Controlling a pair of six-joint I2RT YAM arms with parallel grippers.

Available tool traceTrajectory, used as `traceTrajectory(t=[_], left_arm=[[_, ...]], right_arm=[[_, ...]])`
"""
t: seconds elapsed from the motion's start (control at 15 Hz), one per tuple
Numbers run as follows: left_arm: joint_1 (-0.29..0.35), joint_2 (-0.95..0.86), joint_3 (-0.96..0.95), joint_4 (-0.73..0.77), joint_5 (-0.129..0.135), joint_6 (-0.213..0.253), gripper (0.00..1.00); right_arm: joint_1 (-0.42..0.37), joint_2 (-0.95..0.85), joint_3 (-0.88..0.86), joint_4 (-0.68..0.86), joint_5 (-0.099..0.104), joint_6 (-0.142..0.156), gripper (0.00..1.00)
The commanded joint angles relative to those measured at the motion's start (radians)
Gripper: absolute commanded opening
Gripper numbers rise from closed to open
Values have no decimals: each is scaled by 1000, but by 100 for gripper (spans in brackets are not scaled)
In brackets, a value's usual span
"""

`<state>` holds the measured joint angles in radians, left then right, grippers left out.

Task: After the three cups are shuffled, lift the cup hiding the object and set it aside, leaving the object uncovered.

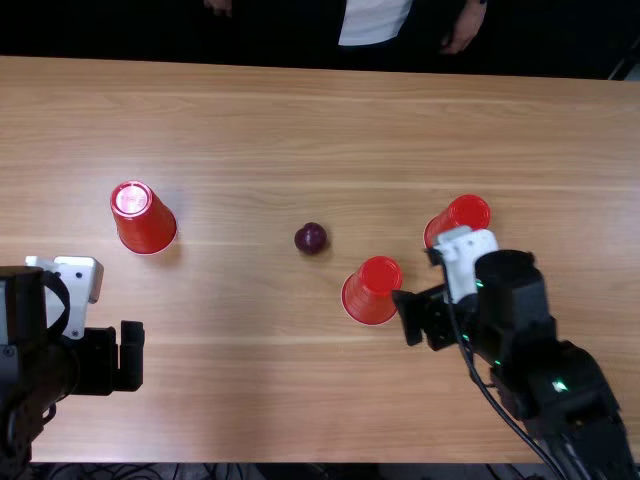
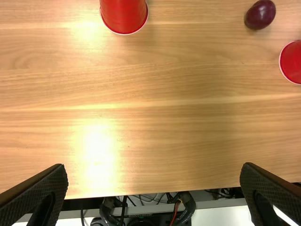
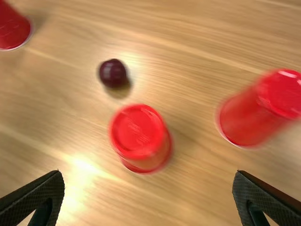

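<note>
Three red cups stand upside down on the wooden table: a left cup [image 1: 143, 218], a middle cup [image 1: 372, 290] and a right cup [image 1: 458, 221]. A dark purple ball [image 1: 311, 238] lies uncovered on the table between the left and middle cups. My right gripper [image 1: 412, 315] is open just right of the middle cup, with nothing between its fingers. The right wrist view shows the middle cup [image 3: 140, 136], the ball [image 3: 113, 72] and the right cup [image 3: 257, 112]. My left gripper [image 1: 130, 355] is open near the table's front edge, below the left cup [image 2: 123, 15].
The table's front edge [image 2: 150, 190] runs just under my left gripper, with cables below it. Bare wood lies across the far third of the table [image 1: 320, 120].
</note>
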<state>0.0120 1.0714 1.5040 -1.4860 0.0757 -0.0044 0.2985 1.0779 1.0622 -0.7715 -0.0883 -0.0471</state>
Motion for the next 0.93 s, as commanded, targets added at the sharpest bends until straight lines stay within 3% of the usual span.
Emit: traceTrajectory(t=[0.0, 0.13, 0.4, 0.87], left_arm=[[-10, -22, -21, 1, 9, -7, 100], [-10, -53, -50, 1, 11, -7, 100], [-10, -134, -131, 12, 11, -8, 100], [-9, -453, -415, 105, 13, -10, 100]], right_arm=[[-61, -68, 50, -49, 5, -4, 100], [-160, -154, 82, -157, 7, -12, 100], [-308, -322, 55, -236, 5, -56, 100], [-323, -700, -136, -224, 2, -45, 100]])
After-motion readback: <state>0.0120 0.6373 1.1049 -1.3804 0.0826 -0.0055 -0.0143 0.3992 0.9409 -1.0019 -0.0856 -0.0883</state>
